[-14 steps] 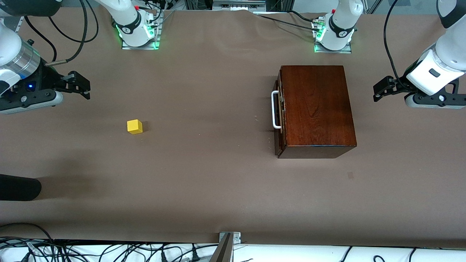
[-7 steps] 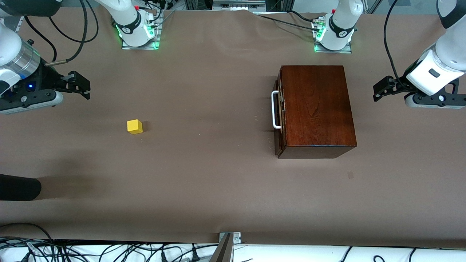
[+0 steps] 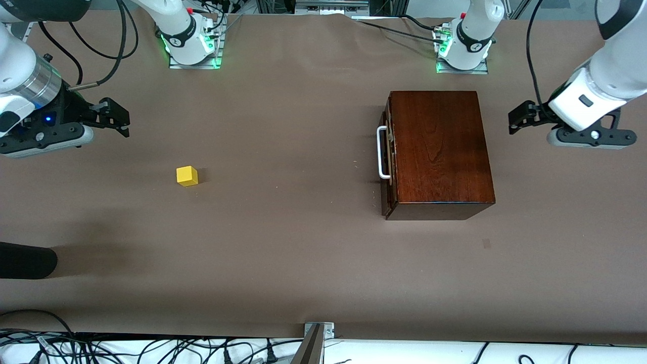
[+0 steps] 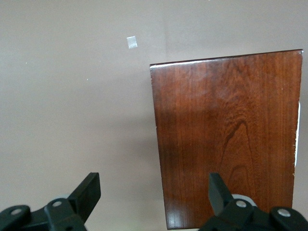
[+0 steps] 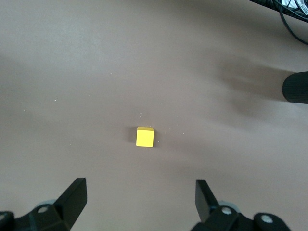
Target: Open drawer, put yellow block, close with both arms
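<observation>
The glossy dark-brown wooden box (image 3: 440, 151) stands on the table toward the left arm's end. Its drawer (image 3: 388, 154) is closed, with the white U-shaped handle (image 3: 382, 153) facing the table's middle. The yellow block (image 3: 186, 176) sits on the table toward the right arm's end; it also shows in the right wrist view (image 5: 145, 136). My left gripper (image 3: 518, 120) is open and empty, in the air beside the box's back end; its wrist view shows the box top (image 4: 226, 130). My right gripper (image 3: 119, 119) is open and empty, in the air over bare table beside the block.
The table is covered in brown cloth (image 3: 283, 242). A black rounded object (image 3: 25, 260) pokes in at the right arm's end near the front camera. A small metal bracket (image 3: 317, 333) sits at the table's front edge. Cables lie along that edge.
The left gripper has moved a little toward the box. The right gripper has shifted slightly toward the table's middle. Block and box have not moved.
</observation>
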### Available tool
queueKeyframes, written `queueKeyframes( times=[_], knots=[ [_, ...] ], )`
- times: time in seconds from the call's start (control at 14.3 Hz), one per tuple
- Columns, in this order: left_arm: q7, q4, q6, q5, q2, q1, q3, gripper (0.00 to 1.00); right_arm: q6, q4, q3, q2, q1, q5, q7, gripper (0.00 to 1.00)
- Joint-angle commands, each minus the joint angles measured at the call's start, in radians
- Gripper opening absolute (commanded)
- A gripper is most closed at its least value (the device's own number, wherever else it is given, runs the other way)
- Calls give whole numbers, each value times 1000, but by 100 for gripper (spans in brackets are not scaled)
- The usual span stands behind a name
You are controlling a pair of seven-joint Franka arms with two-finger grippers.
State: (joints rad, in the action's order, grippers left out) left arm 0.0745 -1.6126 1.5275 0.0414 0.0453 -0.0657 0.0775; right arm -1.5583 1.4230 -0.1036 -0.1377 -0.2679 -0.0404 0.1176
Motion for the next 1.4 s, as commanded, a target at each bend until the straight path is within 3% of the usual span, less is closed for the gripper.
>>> queueKeyframes(
  times=[0.0,0.28,0.49,0.77,1.12,1.33],
  knots=[
    [-1,77,-32,-44,45,-23,8,100,21,-10,7,7,1,-4,-4,100],
    [42,69,-30,-44,74,-135,28,100,21,-10,-1,9,1,-3,1,100],
    [215,77,32,-34,125,-222,73,100,21,-10,4,9,1,-1,-3,100],
    [450,74,155,-17,209,-356,77,100,21,-10,-1,9,1,-1,1,100],
    [580,65,206,170,321,-512,79,100,21,-10,1,9,1,-1,-4,100],
    [585,51,209,192,367,-536,79,100,20,-10,4,9,1,-3,5,100]
  ],
)
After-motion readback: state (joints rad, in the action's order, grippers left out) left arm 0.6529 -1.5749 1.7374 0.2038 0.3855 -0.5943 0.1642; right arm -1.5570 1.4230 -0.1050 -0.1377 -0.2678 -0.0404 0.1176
